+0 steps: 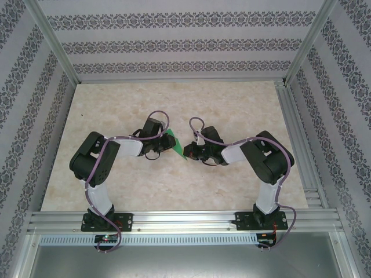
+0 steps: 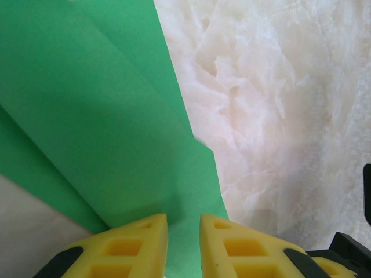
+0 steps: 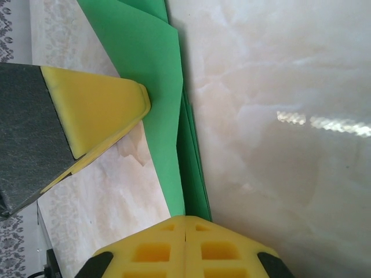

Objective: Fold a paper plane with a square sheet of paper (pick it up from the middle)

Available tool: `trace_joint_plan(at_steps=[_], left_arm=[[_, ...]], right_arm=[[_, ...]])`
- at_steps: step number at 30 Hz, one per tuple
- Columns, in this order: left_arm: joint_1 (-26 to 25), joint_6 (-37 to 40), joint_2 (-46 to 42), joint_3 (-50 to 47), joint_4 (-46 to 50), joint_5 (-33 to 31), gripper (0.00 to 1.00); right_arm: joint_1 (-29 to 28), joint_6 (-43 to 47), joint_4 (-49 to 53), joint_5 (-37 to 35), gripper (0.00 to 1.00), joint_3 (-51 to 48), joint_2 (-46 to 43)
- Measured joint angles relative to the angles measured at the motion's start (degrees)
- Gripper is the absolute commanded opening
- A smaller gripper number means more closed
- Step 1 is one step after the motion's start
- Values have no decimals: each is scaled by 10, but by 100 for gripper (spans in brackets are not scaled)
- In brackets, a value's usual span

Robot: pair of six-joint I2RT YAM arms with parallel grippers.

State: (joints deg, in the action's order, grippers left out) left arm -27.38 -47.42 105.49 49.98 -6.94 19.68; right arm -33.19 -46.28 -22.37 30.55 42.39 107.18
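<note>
– Right end effector is closed on the near edge of the bright green sheet of thin paper, right where its stacked layers run in.
– And your left?
– Left end effector has its jaws a slit apart, tips down on the sheet from the other side. It looks like pinning, not pinching. The sheet sits mid-counter between the two, partly folded, one crease running toward the left tips.
– So which step?
– Mid-fold, I'd say: layers are there, no slim dart yet. Next I reckon I carry the pinched edge over along that crease while the left holds it flat. That needs the long edges kept in line.
– Room?
– Tight between the two wrists, they nearly face each other. Beyond them the pale marbled counter lies open toward the far wall and out to both sides. On the right, the metal rail is well apart. I'd swing outward, not inward.
</note>
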Motion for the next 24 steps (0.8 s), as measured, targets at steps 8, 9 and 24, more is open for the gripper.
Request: trace_joint_plan(at_steps=[8,9,24], left_arm=[[0,0,7,23,37,0,23],[0,0,9,27,42,0,23],[3,0,19,47,66,8,23]], right_arm=[[5,60,28,21,19,3,-23],[5,73,36,23,20,5,-25],[-9,210,148,-8,13,53,-28]])
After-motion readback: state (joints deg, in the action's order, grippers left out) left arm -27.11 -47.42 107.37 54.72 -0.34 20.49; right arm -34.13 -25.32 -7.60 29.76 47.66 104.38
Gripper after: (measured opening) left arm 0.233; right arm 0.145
